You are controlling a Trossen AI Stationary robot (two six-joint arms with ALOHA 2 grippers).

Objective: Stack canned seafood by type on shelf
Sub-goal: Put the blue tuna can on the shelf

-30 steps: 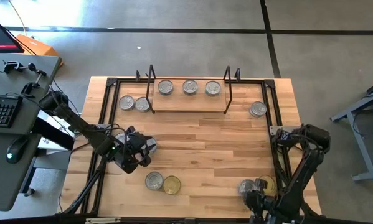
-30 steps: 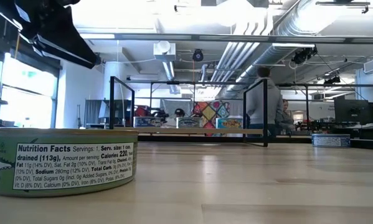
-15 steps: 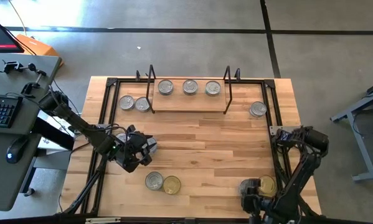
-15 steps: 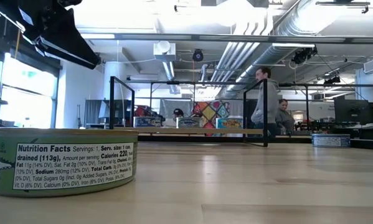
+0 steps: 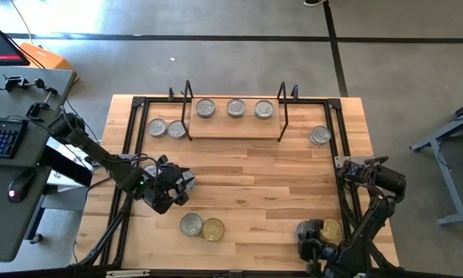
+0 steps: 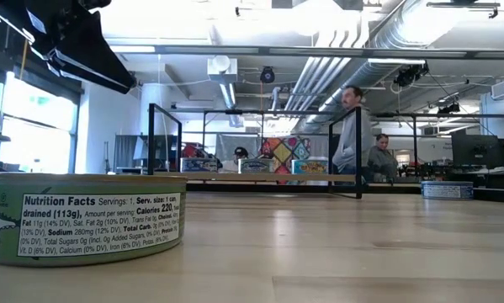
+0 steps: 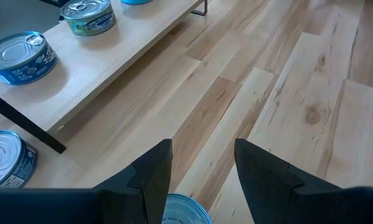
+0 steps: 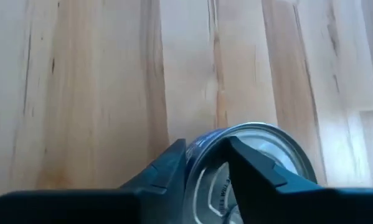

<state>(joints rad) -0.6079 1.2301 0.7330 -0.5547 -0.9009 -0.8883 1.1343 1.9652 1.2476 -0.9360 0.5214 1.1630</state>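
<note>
This is an open lab or office: exposed ducts on the ceiling, a desk with keyboard, people standing behind.

The right hand has slid slightly leftward along the table's near edge, over a silver-lidded tin.

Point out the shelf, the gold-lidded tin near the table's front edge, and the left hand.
shelf (image 5: 235,128): high view, bare board in front of its tins.
gold-lidded tin (image 5: 213,228): high view, lid centre.
left hand (image 7: 203,163): left wrist view, midway between its fingertips.
</note>
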